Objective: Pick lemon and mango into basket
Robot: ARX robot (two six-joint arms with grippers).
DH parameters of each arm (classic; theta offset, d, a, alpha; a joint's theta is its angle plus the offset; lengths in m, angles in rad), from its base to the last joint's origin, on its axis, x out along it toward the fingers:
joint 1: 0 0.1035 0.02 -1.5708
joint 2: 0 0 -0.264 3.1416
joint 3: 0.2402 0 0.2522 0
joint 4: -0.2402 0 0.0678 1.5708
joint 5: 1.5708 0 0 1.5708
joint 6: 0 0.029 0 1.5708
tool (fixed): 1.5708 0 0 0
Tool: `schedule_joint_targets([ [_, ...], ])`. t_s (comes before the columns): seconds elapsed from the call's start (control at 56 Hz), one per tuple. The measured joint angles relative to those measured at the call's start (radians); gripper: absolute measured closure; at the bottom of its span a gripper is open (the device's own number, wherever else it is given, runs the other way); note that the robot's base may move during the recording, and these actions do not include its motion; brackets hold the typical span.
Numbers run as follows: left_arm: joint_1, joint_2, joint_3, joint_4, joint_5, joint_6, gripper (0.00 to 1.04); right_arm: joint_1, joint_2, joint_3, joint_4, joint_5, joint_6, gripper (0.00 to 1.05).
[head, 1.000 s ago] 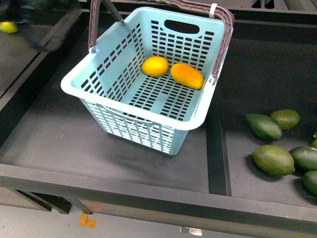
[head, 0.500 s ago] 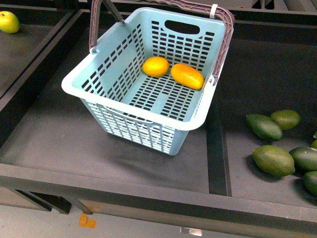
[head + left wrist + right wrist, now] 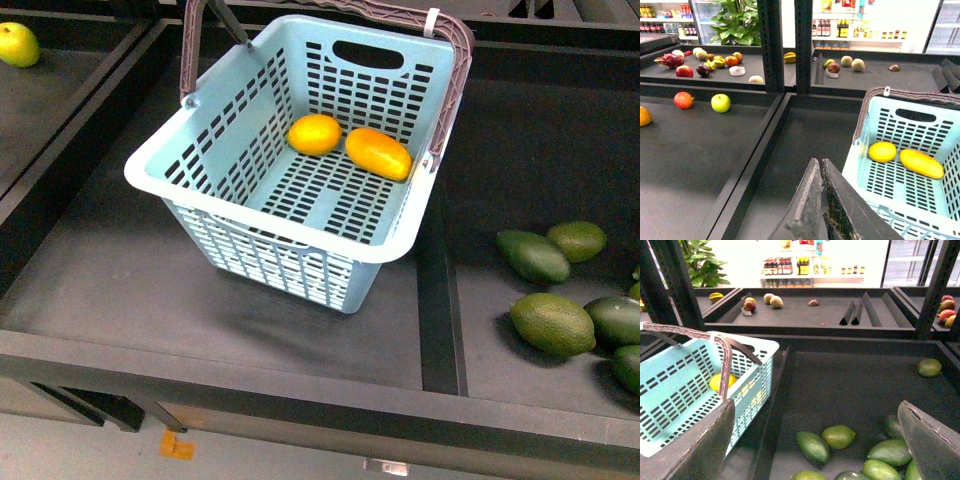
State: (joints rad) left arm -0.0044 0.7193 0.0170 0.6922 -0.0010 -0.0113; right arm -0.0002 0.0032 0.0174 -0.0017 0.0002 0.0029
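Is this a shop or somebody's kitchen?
Most likely a shop, or a mock-up of one. Loose fruit lies in black display trays, a teal shopping basket holds a lemon and a mango, and bottles line bright shelves at the back.

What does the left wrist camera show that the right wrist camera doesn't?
Only the left wrist view shows the long oval orange-yellow mango, a red apple beside a green apple, and the shut left gripper. Only the right wrist view shows the dark green avocados and the open right gripper. Both show the light teal slotted basket and the round yellow lemon.
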Motion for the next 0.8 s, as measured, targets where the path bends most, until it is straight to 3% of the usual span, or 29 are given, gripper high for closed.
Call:
schedule_joint_targets([
  [0.554,0.0,-0.394,-0.002,-0.366,0.001,0.0,1.01,0.0,0.0,0.0,0.0,0.0,0.0,0.09],
  [0.804,0.0,-0.488,-0.002,-0.46,0.001,0.0,1.01,0.0,0.0,0.0,0.0,0.0,0.0,0.09],
])
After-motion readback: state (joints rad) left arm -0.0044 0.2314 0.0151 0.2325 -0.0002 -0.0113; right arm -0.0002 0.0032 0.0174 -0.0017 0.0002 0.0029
